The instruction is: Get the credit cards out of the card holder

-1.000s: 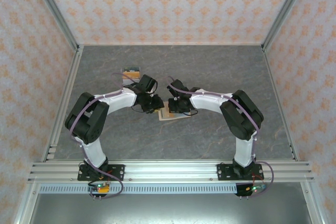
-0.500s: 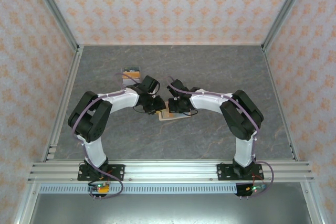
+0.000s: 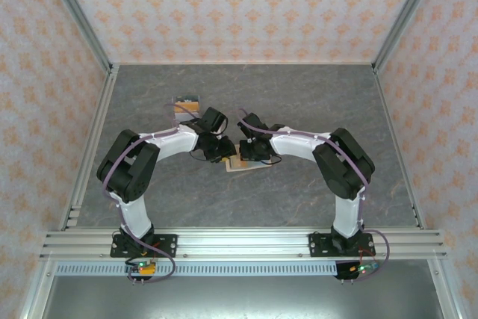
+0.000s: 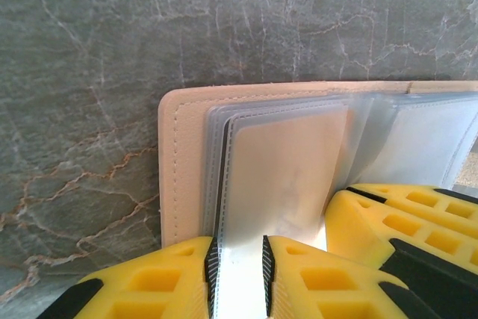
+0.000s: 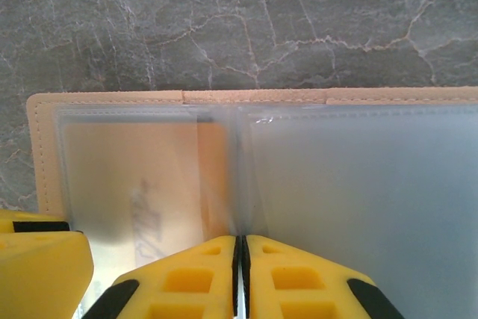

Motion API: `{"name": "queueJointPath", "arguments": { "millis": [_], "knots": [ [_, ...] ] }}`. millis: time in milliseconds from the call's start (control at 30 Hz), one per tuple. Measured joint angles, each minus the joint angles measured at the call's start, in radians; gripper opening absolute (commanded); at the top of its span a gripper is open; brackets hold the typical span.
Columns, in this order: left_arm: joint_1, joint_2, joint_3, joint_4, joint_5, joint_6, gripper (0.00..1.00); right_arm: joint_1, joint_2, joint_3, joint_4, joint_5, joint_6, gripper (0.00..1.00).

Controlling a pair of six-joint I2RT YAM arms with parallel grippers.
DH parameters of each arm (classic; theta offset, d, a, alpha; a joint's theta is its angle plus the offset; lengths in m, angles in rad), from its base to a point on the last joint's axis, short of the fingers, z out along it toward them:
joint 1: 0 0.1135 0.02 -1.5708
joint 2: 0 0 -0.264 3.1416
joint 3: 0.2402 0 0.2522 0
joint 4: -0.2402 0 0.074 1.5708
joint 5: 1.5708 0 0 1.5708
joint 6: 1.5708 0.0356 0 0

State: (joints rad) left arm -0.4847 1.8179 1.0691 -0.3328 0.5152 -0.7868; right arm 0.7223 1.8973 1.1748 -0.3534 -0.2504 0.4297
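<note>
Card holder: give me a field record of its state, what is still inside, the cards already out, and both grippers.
card holder: spread open on the table, clear pockets facing up
still inside: tan-orange card in one pocket; the other pockets are too hazy to tell
card pile: on the table beyond the left arm, apart from the holder
left gripper: jaws slightly apart, astride the near edge of a pocket leaf
right gripper: jaws shut at the holder's middle fold

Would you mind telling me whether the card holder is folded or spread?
Spread open: the card holder lies flat on the table, clear pockets facing up.
</note>
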Motion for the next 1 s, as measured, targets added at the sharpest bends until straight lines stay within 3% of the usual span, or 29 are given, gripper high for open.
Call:
{"name": "queueJointPath", "arguments": {
  "millis": [1000],
  "knots": [
    [-0.005, 0.018, 0.019, -0.009, 0.005, 0.011, 0.27, -0.003, 0.0, 0.0, 0.001, -0.005, 0.007, 0.12]
  ]
}}
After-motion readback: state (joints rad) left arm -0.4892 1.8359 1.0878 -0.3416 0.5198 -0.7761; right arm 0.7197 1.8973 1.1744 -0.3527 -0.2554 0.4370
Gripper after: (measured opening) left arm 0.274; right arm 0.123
